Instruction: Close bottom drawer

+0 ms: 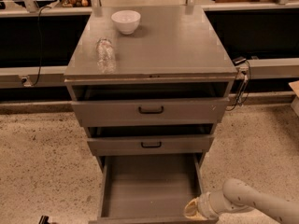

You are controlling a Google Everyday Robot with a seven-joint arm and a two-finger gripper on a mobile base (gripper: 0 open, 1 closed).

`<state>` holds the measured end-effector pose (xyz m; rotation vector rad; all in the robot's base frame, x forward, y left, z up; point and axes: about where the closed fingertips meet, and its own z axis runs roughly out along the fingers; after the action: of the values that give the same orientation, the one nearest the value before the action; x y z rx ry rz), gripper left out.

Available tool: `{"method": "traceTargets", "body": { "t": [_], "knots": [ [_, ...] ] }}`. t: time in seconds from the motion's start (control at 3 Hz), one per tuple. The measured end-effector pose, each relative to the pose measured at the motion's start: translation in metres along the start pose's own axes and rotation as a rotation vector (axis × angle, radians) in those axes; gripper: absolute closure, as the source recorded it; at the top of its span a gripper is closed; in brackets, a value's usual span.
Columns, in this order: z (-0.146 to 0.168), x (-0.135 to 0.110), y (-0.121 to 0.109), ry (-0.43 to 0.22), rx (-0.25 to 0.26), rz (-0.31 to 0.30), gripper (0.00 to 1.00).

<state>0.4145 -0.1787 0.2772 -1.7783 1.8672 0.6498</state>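
The bottom drawer (149,190) of the grey metal cabinet is pulled far out, its plain grey box open to view and its front edge at the bottom of the camera view. Its handle is out of view. My gripper (192,211) reaches in from the lower right on a white arm (252,204). Its tan tip sits at the drawer's front right corner, on or just inside the front edge.
Two upper drawers, each with a black handle (151,109), stand slightly out. On the cabinet top are a white bowl (125,21) and a clear plastic bottle (106,54) lying down. Speckled floor lies on both sides; a cable (240,85) hangs at the right.
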Motion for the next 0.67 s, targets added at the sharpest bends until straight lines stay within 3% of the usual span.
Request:
{"method": "traceTargets", "body": {
  "t": [0.33, 0.67],
  "knots": [
    [0.018, 0.027, 0.008, -0.007, 0.051, 0.018, 1.00],
    [0.030, 0.042, 0.014, -0.018, 0.033, 0.015, 1.00]
  ]
}}
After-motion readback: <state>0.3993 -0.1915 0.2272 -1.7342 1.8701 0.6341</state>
